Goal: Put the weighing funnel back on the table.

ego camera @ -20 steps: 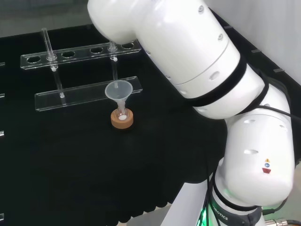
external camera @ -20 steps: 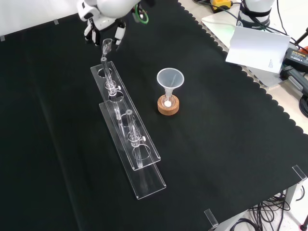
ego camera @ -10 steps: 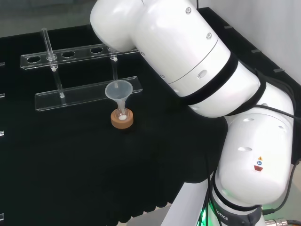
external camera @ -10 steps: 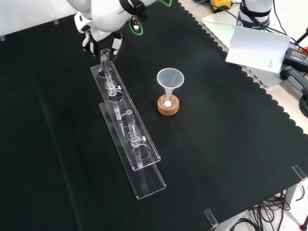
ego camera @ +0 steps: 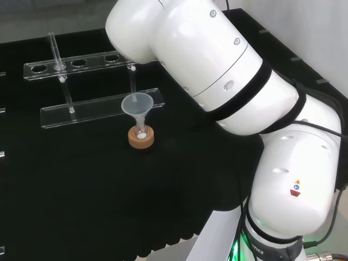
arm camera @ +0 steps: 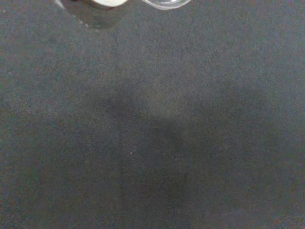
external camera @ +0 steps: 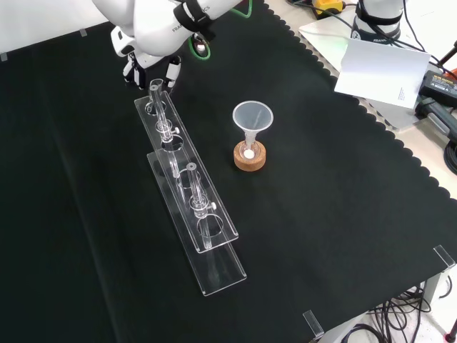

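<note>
I am in the put-down step. In the front view the black and white robot hand (external camera: 131,69) hangs low at the far end of the black-clothed table (external camera: 343,214), just beyond the far end of the long clear plastic tube rack (external camera: 193,207). I take the curved glassy rim at the edge of the wrist view for the small clear scoop-shaped weighing funnel (arm camera: 167,3). It sits close beside a blurred white part of the hand (arm camera: 110,2), with bare cloth beyond, so I judge it is not yet resting on the table. In the front view a clear piece shows just beneath the hand, but I cannot separate it from the upright tube standing in the rack. Whether the hand is closed on the piece or has let go, I cannot tell.

The next move calls for a bare patch of cloth beside the rack, not over it. I would lower the hand until the piece touches the cloth, and only then release. The rack's tubes are the nearest thing to knock. The big clear cone-shaped funnel (external camera: 253,116), in its small flask on the brown cork ring (external camera: 250,158), stands well apart and should be no trouble.
</note>
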Robot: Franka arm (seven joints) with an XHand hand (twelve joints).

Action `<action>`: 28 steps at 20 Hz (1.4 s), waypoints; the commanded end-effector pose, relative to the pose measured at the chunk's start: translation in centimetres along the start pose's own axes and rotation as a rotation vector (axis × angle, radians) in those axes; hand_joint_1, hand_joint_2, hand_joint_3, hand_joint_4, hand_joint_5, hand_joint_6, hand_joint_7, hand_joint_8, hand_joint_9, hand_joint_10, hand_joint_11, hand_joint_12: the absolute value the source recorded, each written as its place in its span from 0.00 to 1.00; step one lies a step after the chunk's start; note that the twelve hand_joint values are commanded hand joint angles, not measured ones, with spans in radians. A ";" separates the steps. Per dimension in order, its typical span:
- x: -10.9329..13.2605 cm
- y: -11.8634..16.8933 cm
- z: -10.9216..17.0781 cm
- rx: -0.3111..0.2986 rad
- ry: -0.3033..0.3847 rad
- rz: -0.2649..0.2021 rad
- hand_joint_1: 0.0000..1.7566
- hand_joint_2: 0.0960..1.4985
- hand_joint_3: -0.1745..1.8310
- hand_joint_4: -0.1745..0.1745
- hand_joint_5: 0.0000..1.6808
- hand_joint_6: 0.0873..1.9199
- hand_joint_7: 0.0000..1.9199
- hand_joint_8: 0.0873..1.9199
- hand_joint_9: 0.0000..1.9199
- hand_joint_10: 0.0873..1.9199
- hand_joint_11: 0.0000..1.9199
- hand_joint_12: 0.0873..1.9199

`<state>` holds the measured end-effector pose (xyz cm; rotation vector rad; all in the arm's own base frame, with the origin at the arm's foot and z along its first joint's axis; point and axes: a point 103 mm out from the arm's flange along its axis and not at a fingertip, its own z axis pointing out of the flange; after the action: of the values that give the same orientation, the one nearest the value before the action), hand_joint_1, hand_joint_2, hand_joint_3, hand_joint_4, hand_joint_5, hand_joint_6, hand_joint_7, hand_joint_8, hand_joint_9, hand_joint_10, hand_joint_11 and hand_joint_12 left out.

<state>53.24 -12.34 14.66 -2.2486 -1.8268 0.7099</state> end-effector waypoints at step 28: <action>1.7 3.4 3.5 -0.006 0.002 -0.007 0.64 0.68 0.00 1.00 0.78 0.21 0.21 0.33 0.44 0.15 0.42 0.51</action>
<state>54.67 -12.24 10.07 -2.2504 -1.8433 0.6984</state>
